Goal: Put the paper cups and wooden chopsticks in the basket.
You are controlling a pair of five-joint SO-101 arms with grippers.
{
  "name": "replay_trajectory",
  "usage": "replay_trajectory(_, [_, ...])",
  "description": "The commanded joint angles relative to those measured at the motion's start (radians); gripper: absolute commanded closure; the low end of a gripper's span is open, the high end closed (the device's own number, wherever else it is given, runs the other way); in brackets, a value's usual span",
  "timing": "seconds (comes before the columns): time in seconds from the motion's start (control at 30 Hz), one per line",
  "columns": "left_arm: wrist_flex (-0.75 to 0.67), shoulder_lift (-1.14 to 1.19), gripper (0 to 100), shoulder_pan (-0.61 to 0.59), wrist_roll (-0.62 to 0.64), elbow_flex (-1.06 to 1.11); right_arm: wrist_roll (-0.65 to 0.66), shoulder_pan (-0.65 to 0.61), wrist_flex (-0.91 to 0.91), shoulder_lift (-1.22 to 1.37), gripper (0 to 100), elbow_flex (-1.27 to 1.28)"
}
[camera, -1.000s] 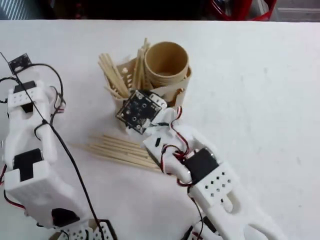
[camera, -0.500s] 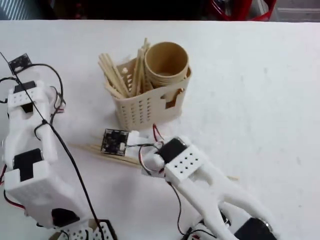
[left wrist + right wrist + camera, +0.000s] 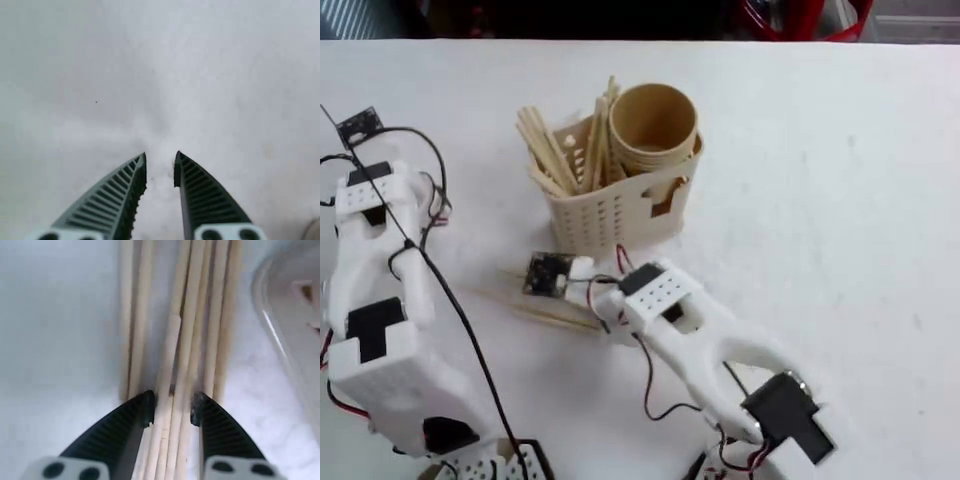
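Observation:
The slotted cream basket (image 3: 612, 213) stands mid-table with stacked paper cups (image 3: 652, 122) and several wooden chopsticks (image 3: 556, 152) upright inside it. More wooden chopsticks (image 3: 172, 315) lie flat on the table in front of the basket (image 3: 285, 335). In the high view these loose sticks (image 3: 552, 314) lie partly under the right arm (image 3: 660, 300). My right gripper (image 3: 171, 407) is down on that bundle, its fingers pressed against two or three middle sticks. My left gripper (image 3: 160, 159) hangs over bare table, its tips slightly apart with nothing between them.
The left arm (image 3: 375, 300) sits folded along the table's left side with black cables looping beside it. White tabletop (image 3: 840, 200) stretches to the right of the basket. Dark and red objects line the far edge.
The right arm swung from over the basket down to the loose chopsticks on the table and settled onto them. The left arm has not moved.

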Motion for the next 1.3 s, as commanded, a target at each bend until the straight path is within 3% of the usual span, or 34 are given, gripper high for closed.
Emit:
replay_trajectory(0.0, [-0.021,-0.004,89,-0.007,0.012,-0.048,0.011,0.087,-0.01,0.004,87.2,-0.066])
replay_trajectory(0.27, [-0.021,-0.004,89,-0.007,0.012,-0.049,0.011,0.101,0.082,-0.021,87.2,-0.12])
replay_trajectory(0.53, [-0.021,-0.004,89,-0.007,0.012,-0.049,0.012,0.108,0.064,-0.113,87.2,-0.129])
replay_trajectory(0.83, [-0.021,-0.004,89,-0.007,0.012,-0.046,0.066,0.196,-0.064,0.067,86.9,-0.163])
replay_trajectory(1.13, [-0.021,-0.004,89,-0.007,0.012,-0.046,0.077,0.186,-0.018,0.134,87.2,-0.16])
replay_trajectory(1.27, [-0.021,-0.004,89,-0.007,0.012,-0.046,0.077,0.186,0.062,0.134,95.4,-0.16])
